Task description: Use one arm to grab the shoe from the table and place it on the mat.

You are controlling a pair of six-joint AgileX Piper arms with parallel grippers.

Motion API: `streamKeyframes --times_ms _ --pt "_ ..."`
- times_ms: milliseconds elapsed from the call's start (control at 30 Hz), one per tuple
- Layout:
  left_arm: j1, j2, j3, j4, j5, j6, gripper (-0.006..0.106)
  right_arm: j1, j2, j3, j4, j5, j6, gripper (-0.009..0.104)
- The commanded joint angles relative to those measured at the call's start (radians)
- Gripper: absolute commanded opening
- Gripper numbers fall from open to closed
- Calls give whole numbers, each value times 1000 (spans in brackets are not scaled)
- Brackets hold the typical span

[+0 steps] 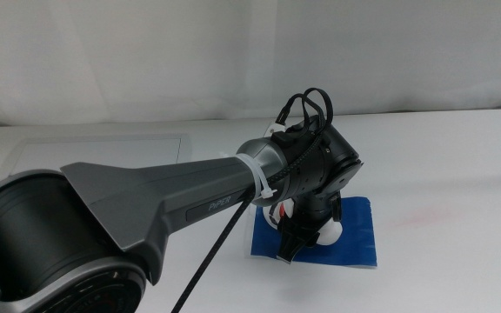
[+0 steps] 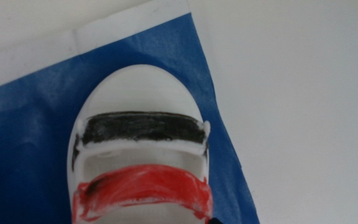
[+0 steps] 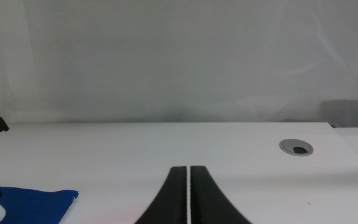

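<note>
My left arm (image 1: pixel 172 204) reaches in from the left over the blue mat (image 1: pixel 359 235). Its gripper (image 1: pixel 298 243) points down and is shut on the small white shoe (image 1: pixel 330 233), holding it on or just above the mat. In the left wrist view the shoe (image 2: pixel 138 93) fills the picture, with its black strap (image 2: pixel 142 129) and red strap (image 2: pixel 142 190), over the mat (image 2: pixel 30 124); only a dark bit of one jaw shows beside it. My right gripper (image 3: pixel 187 193) is shut and empty, low over the table, out of the middle view.
The white table (image 1: pixel 442 174) has an inset light grey panel (image 1: pixel 94 148) at the back left. A round cable grommet (image 3: pixel 296 147) sits at the right. A faint pink smear (image 1: pixel 424 217) lies right of the mat. The mat's corner (image 3: pixel 36 202) shows in the right wrist view.
</note>
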Motion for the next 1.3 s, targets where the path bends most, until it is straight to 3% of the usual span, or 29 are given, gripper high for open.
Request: streamKeyframes --times_ms 0,267,567,600,633,733,1033,1267 --pt "2 0 -6 13 0 4 -3 -5 -2 40 -3 0 -3 -2" --pt "2 1 -6 -48 59 -19 -3 -5 -2 40 -3 0 -3 -2" --pt "2 14 -6 -42 59 -24 0 -5 -2 40 -3 0 -3 -2" --pt "2 14 -6 -42 50 -28 15 -5 -2 40 -3 0 -3 -2" --pt "3 14 -6 -39 33 -28 46 -5 -2 40 -3 0 -3 -2" --pt "3 14 -6 -37 -9 -28 92 -5 -2 40 -3 0 -3 -2" --pt "10 11 -6 -37 -55 -17 93 -5 -2 40 -3 0 -3 -2" --pt "10 -32 -16 129 -62 -10 93 -5 -2 40 -3 0 -3 -2"
